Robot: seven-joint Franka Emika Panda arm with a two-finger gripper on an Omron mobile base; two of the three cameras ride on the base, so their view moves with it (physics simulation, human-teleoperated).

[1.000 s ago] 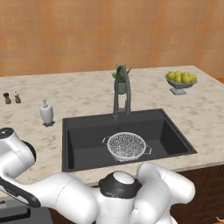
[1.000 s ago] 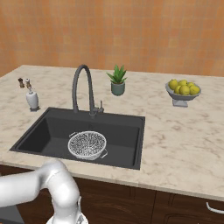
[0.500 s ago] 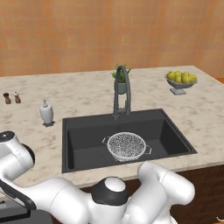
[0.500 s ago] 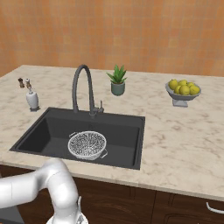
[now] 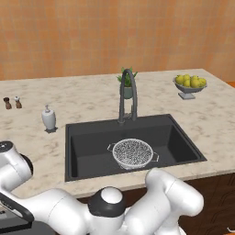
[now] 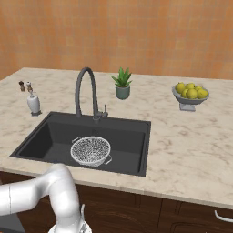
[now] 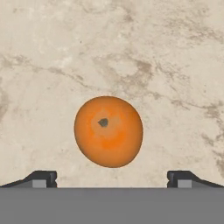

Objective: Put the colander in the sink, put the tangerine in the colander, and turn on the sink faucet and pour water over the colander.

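The colander already sits in the sink, on the basin floor toward the front and just in front of the faucet, so the first step looks done. The tangerine is not in it yet: in the hand view it lies on the marbled surface, stem dimple up, centred between the two fingers, which stand spread wide on either side and touch nothing (the gripper holds nothing). The arm seems poised over the fruit for a pick, which is probably the step in hand. Where that patch of surface lies relative to the sink cannot be told. No water runs from the spout in either base view. Still left, by this reckoning: grasping the tangerine, carrying it to the colander, turning on the faucet and wetting the colander.
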